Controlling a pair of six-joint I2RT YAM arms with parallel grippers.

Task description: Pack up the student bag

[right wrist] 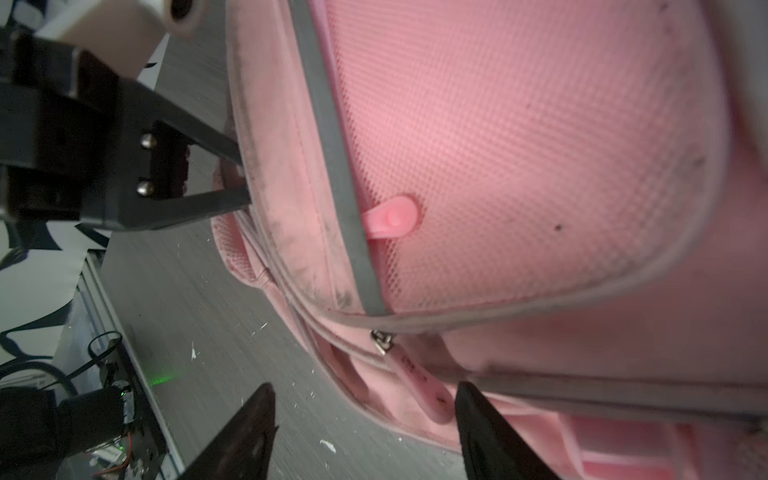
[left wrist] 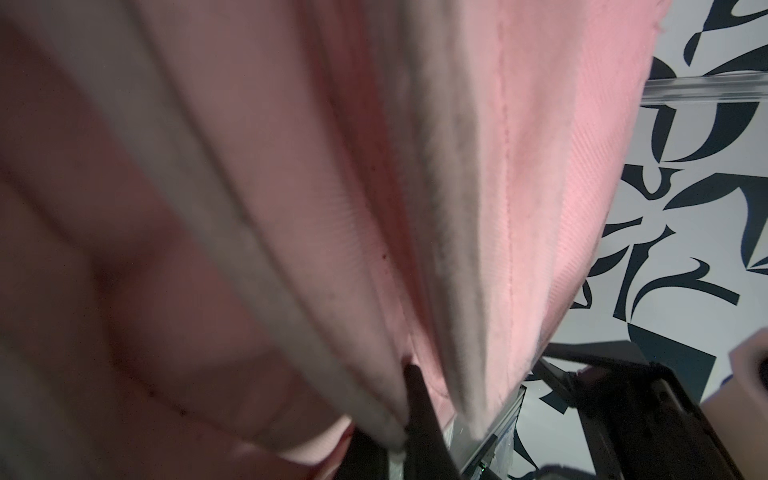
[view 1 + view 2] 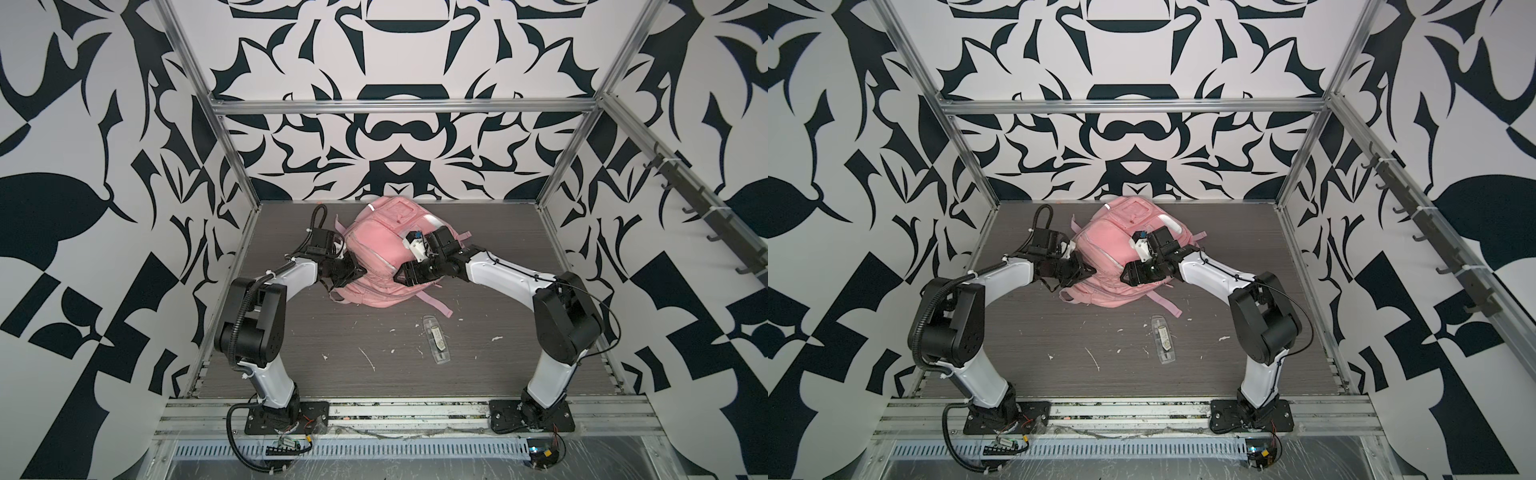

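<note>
the student bag (image 3: 374,257) lay toward the back of the grey wood-grain table (image 3: 291,340), which was flecked with white scraps (image 3: 368,357). a clear plastic case (image 3: 434,340) lay nearer the front. patterned black-and-white walls (image 3: 395,137) and an aluminium frame (image 3: 399,106) enclosed it. the left gripper (image 1: 245,180) was pinched tight on the bag's edge. the right gripper (image 1: 365,386) stood apart and empty, astride a zip pull (image 1: 424,386).

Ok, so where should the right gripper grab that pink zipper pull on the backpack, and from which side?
Take the zipper pull by its free rounded end, away from the metal slider. It lies flat on the student bag pointing toward the right gripper, whose open jaws flank it, so probably come straight along its length and pinch across its narrow edges.
</note>
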